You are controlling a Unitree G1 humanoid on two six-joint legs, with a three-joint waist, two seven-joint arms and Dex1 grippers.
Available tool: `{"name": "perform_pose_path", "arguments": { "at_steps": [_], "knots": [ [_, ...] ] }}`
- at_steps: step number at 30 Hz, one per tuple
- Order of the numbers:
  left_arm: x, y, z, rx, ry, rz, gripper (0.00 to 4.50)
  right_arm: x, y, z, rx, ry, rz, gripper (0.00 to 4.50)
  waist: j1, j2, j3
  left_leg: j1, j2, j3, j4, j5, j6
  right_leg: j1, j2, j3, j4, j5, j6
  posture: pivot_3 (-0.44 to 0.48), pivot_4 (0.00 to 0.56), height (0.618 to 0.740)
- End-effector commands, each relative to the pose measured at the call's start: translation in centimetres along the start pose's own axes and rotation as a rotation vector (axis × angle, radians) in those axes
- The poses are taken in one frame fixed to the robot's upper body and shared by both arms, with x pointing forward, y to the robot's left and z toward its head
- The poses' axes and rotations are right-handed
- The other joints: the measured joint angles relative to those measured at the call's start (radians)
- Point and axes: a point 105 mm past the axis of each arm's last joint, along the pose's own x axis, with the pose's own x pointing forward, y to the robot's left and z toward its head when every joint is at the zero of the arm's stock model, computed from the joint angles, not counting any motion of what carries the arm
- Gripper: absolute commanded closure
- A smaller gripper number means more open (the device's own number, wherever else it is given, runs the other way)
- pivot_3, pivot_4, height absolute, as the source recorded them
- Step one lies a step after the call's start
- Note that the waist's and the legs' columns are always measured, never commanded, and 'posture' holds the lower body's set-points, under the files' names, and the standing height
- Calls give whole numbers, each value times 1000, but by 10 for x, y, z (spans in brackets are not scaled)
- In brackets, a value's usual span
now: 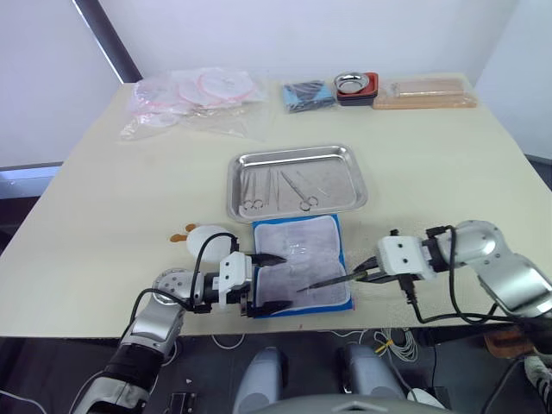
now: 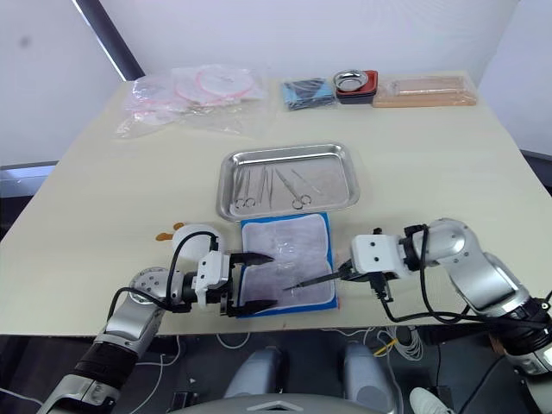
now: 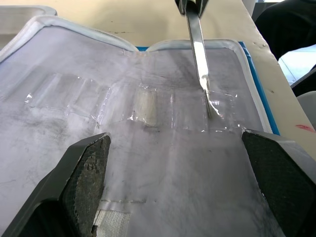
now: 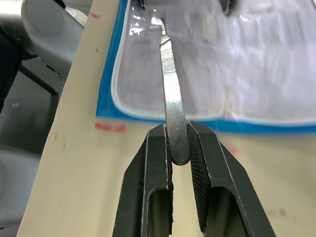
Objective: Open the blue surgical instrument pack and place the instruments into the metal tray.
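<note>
The blue surgical instrument pack (image 1: 302,246) lies unfolded near the table's front edge, whitish lining and clear pockets facing up. My right gripper (image 1: 366,274) is shut on a straight silver instrument (image 4: 170,89). That instrument's tip reaches into a clear pocket (image 3: 210,106) of the lining. My left gripper (image 1: 278,281) stands open at the pack's left edge, its fingers (image 3: 89,168) spread over the lining with nothing between them. Behind the pack sits the metal tray (image 1: 296,153), with several ring-handled instruments (image 1: 297,190) lying in it.
A white round object (image 1: 207,235) with orange bits lies just left of the pack. Along the far edge are clear plastic bags (image 1: 194,95), a small blue packet (image 1: 308,93), a steel bowl on a red base (image 1: 356,84) and a tan flat box (image 1: 424,91).
</note>
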Motion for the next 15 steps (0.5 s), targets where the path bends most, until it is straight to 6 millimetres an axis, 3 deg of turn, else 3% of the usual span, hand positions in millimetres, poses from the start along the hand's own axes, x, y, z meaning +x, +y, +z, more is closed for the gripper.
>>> {"name": "perform_pose_path", "arguments": {
  "at_steps": [1, 5, 8, 15],
  "knots": [
    [-5, -28, -54, -184, 168, -42, 0, -38, -9, 6, 58, -32, -48, 4414, 0, 1, 1, 0, 0, 0, 0, 0, 0, 0, 0, 0, 0, 0, 0, 0, 150, 740],
    [-4, -27, -54, -179, 168, -45, 0, -61, -7, 7, 113, -56, -32, 4414, 0, 2, 0, 0, 0, 1, 0, 0, 0, 0, 0, 1, 0, 0, 0, 0, 150, 740],
    [-4, -26, -55, -176, 170, -47, 0, -68, -10, 7, 138, -64, -49, 4414, 0, 3, 0, 1, 0, 0, 0, 0, 0, 0, 0, 0, 0, 0, 0, 0, 150, 740],
    [0, -22, -56, -167, 159, -41, 0, -55, -50, 13, 234, -155, -324, 4414, 3, 5, -1, 1, 0, 0, 2, 0, 0, 1, 0, 0, 1, 0, 0, 0, 150, 740]
  ]
}}
